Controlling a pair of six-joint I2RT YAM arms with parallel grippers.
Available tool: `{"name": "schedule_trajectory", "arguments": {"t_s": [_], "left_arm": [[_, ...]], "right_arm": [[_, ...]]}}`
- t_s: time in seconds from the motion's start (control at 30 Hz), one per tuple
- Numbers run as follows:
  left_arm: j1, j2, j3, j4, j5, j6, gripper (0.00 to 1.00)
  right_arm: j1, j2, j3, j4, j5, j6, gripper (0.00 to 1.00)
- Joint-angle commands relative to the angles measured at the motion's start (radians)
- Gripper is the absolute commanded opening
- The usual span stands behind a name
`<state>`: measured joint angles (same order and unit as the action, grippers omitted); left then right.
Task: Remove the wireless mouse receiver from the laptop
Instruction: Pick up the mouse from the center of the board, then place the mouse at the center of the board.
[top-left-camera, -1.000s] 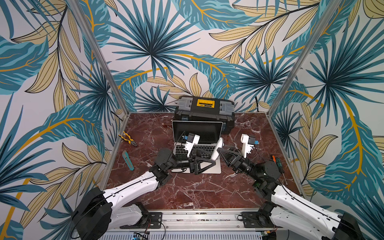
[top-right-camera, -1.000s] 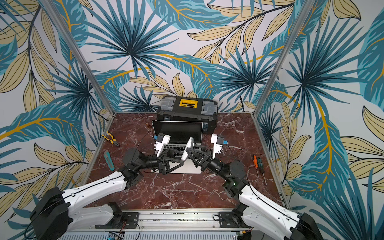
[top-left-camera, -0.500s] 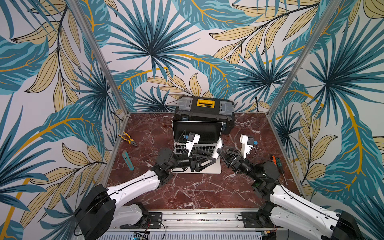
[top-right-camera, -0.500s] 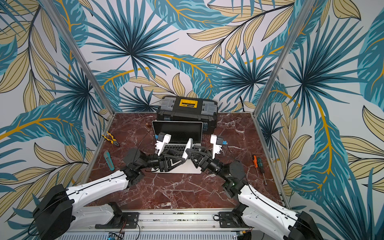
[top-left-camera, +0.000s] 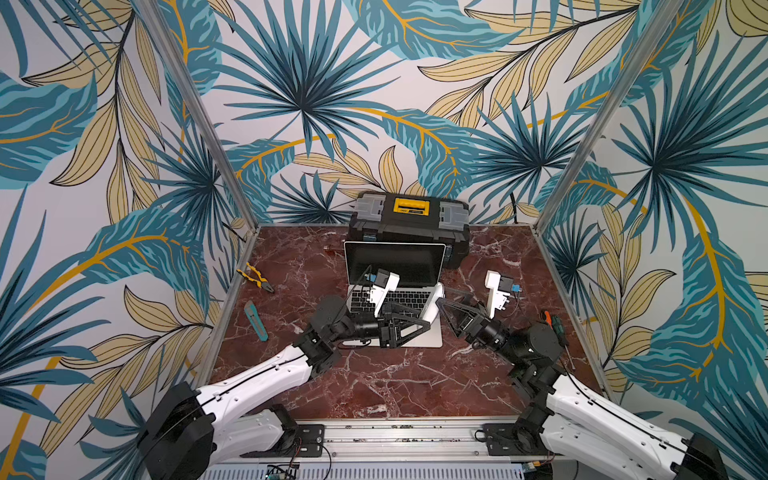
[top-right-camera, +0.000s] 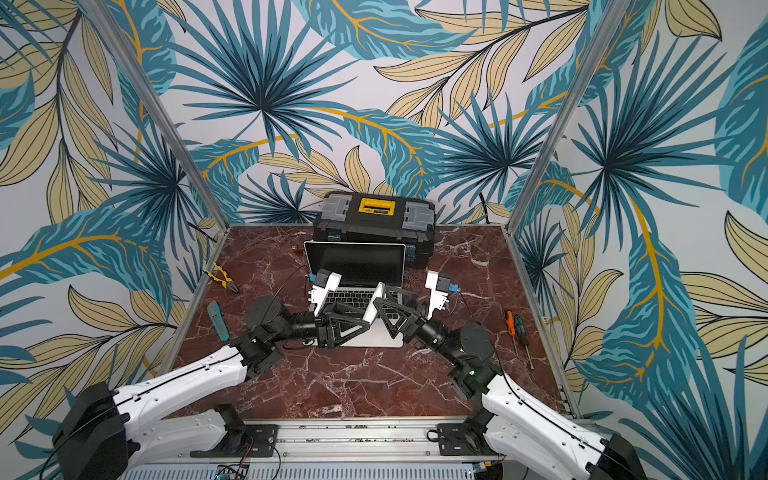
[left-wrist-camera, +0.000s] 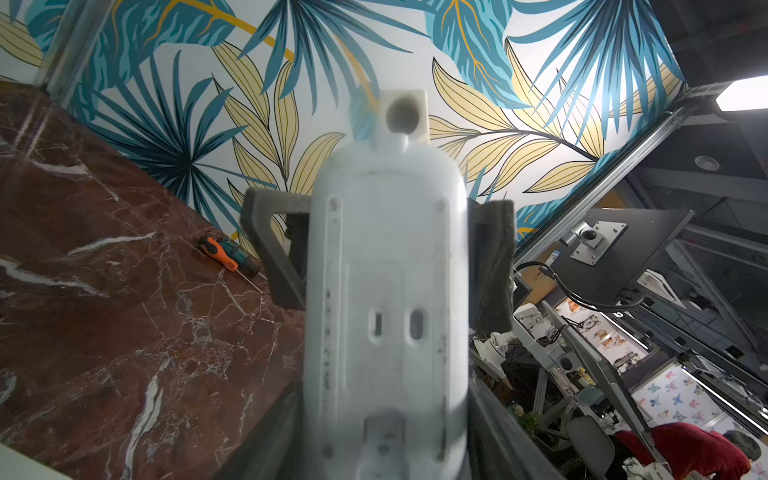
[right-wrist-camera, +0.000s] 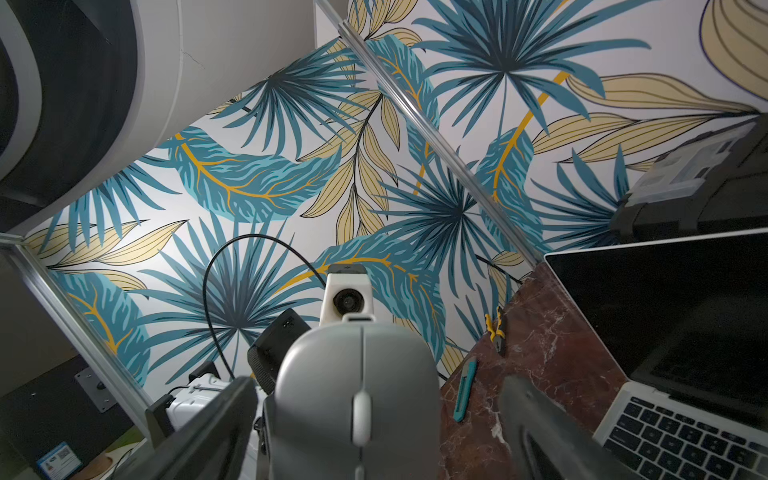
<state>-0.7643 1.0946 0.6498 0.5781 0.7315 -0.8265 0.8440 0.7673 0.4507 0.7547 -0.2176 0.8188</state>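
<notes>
Tabletop: dark red, white-veined marble tabletop (top-left-camera: 374, 386), walled with leaf-print panels on three sides.
Toolbox: black plastic toolbox with a yellow handle (top-left-camera: 409, 220) (top-right-camera: 374, 216), standing just behind the laptop's raised screen.
Laptop: slim silver-grey laptop with black keys (top-left-camera: 395, 262) (top-right-camera: 355, 264), open with its screen dark, sitting mid-tabletop between the two arms.
Left tool: black two-fingered left tool (left-wrist-camera: 382, 249), reaching in across the laptop's palm rest. It is clamped on the mouse, fingers (left-wrist-camera: 492, 257) pressed to both its sides.
Right tool: black two-fingered right tool (right-wrist-camera: 378, 382), at the laptop's edge on the right arm's side. Its jaws are spread wide, either side of the mouse, with a clear gap on at least one side.
Mouse: white plastic wireless mouse with a scroll wheel (left-wrist-camera: 386, 291) (right-wrist-camera: 357, 374) (top-left-camera: 434, 305), held up off the tabletop by the laptop's keyboard, on the right arm's side.
Pliers: yellow-handled pliers (top-left-camera: 254, 277), well apart from the laptop on the left arm's side.
Knife: teal utility knife (top-left-camera: 257, 320), also on that side, nearer the arm bases than the pliers.
Screwdrivers: orange-handled screwdriver (top-right-camera: 510, 322) and teal-handled screwdriver (top-right-camera: 519, 328), side by side, well apart from the laptop on the right arm's side.
Receiver: wireless mouse receiver, too small to make out from where I stand.
</notes>
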Motion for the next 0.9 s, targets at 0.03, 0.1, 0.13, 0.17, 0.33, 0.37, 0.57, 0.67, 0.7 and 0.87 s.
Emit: {"name": "schedule_trajectory", "arguments": {"t_s": [0.03, 0.1, 0.13, 0.17, 0.33, 0.37, 0.57, 0.67, 0.7, 0.87], "left_arm": [[-0.002, -0.122, 0.006, -0.424, -0.117, 0.168, 0.29], [-0.004, -0.160, 0.018, -0.634, -0.188, 0.247, 0.29], [-0.014, -0.170, 0.033, -0.748, -0.244, 0.300, 0.29], [-0.027, -0.169, 0.045, -0.830, -0.303, 0.355, 0.29], [-0.194, -0.076, 0.079, -1.037, -0.513, 0.467, 0.29], [-0.240, -0.054, 0.082, -1.039, -0.556, 0.477, 0.29], [-0.411, 0.170, 0.145, -1.055, -0.697, 0.572, 0.30], [-0.440, 0.272, 0.194, -1.071, -0.747, 0.623, 0.30], [-0.441, 0.300, 0.204, -1.063, -0.750, 0.636, 0.30], [-0.442, 0.390, 0.225, -1.001, -0.780, 0.689, 0.32]], "right_arm": [[-0.003, -0.116, 0.019, -0.208, 0.162, -0.145, 0.99], [-0.005, -0.173, 0.031, -0.306, 0.238, -0.191, 0.99], [-0.006, -0.197, 0.038, -0.378, 0.274, -0.216, 0.99], [-0.007, -0.220, 0.047, -0.439, 0.322, -0.238, 0.99], [-0.008, -0.264, 0.108, -0.694, 0.447, -0.326, 0.99], [-0.008, -0.265, 0.120, -0.734, 0.461, -0.330, 0.99], [-0.009, -0.265, 0.126, -0.850, 0.493, -0.301, 0.99], [-0.010, -0.270, 0.104, -0.856, 0.495, -0.273, 0.99], [-0.009, -0.272, 0.095, -0.855, 0.495, -0.266, 0.99], [-0.009, -0.271, 0.071, -0.856, 0.489, -0.236, 0.99]]}}
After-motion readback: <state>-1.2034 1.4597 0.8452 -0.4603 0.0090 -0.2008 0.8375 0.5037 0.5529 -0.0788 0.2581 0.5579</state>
